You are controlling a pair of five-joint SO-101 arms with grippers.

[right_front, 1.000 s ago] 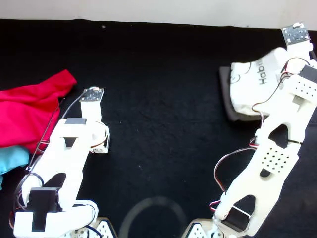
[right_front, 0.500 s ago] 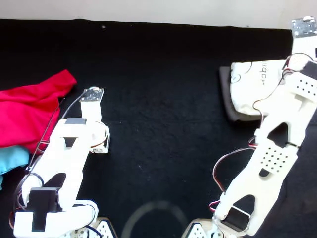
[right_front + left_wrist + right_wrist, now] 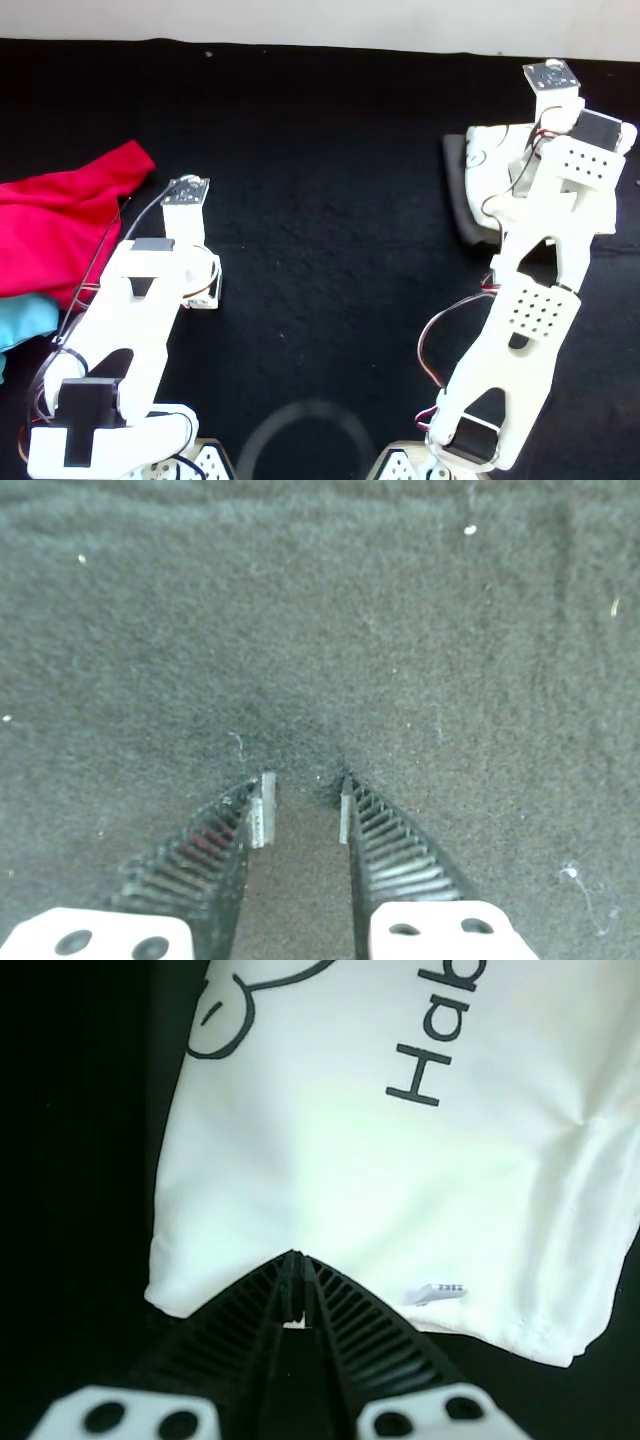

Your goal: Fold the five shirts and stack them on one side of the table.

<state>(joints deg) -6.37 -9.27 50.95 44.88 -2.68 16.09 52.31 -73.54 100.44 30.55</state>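
From the high view: black-covered table [image 3: 330, 150] with a crumpled red shirt [image 3: 60, 225] at the left edge, spread partly over a light blue shirt [image 3: 25, 320] that lies nearer the front left corner. Toward the far right corner, a folded white shirt [image 3: 495, 165] on top of a folded dark grey shirt [image 3: 458, 200], the grey one peeking out along the side that faces the table's middle. Left arm [image 3: 135, 320] bent low by the front left corner, its wrist just beside the red shirt and apart from it. Right arm [image 3: 540, 300] stretched along the right edge, its wrist over the white shirt and hiding part of it. From the left wrist view: left jaws parted a little, gripping nothing, tips at or just above the bare table [image 3: 400, 630]. From the right wrist view: right jaws pressed together, tips over the white shirt [image 3: 400, 1160] close to one of its edges, near a small label [image 3: 437, 1292] on the cloth; impossible to tell whether any fabric is pinched between them. Black table [image 3: 70, 1160] alongside the shirt.
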